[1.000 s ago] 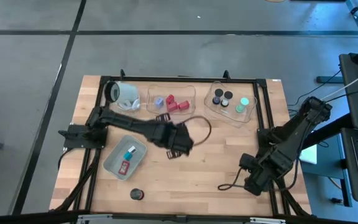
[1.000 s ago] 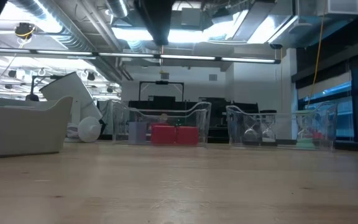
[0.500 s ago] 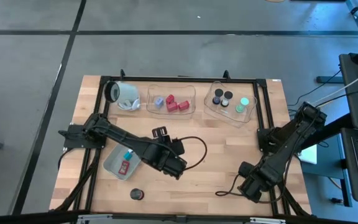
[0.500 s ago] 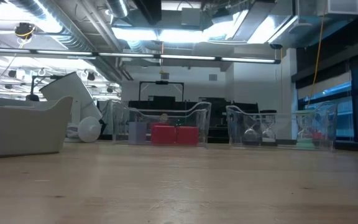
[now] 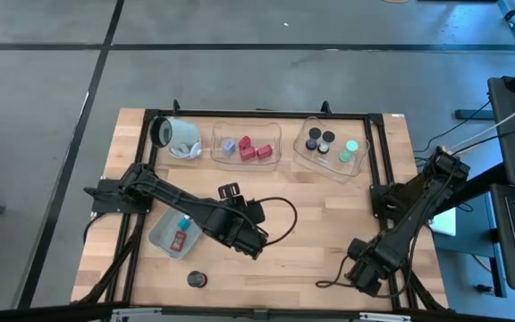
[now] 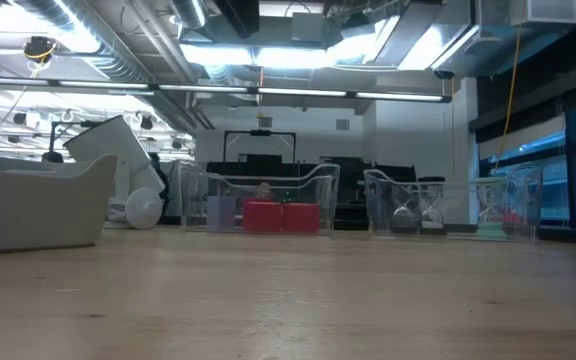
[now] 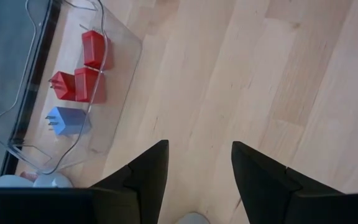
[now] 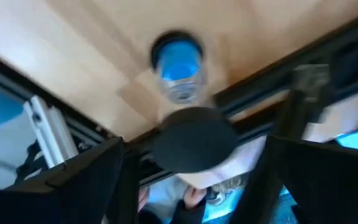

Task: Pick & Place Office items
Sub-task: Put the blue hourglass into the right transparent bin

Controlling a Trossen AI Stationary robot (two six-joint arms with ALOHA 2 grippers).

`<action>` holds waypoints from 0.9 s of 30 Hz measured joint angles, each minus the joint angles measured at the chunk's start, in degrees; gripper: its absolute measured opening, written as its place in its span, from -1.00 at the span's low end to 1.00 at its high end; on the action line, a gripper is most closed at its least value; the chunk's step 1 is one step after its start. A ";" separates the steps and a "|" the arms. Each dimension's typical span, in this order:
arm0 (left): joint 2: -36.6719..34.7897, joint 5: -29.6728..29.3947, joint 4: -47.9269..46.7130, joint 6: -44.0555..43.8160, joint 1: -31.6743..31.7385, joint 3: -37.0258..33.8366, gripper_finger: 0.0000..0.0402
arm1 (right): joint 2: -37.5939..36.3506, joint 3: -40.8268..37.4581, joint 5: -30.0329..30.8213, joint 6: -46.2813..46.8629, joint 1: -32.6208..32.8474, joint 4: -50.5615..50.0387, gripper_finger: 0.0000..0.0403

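The left hand hangs open and empty over the bare table, near the red blocks; the right hand is open.

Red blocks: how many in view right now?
3, clustered in the middle clear tray at the table's far edge: red blocks, beside a blue block. Others may be hidden.

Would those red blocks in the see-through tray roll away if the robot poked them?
Probably not: the red blocks look boxy with flat sides, so they'd likely slide rather than roll. They look small, so they're probably light. The clear tray looks thin, so it might scoot along too.
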 joint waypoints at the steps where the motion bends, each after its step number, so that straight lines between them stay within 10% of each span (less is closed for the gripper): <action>1: 0.00 0.00 0.02 0.02 0.00 0.00 -0.14 | 0.00 -0.88 -0.73 0.32 0.24 1.95 0.95; 16: 0.00 -0.11 0.15 0.07 0.00 -0.02 -0.16 | 0.00 -3.16 2.77 -2.03 2.92 6.20 0.93; 27: 0.00 -0.63 0.15 0.20 0.00 -0.02 -0.16 | 0.00 -3.16 4.73 -3.58 3.14 6.16 0.36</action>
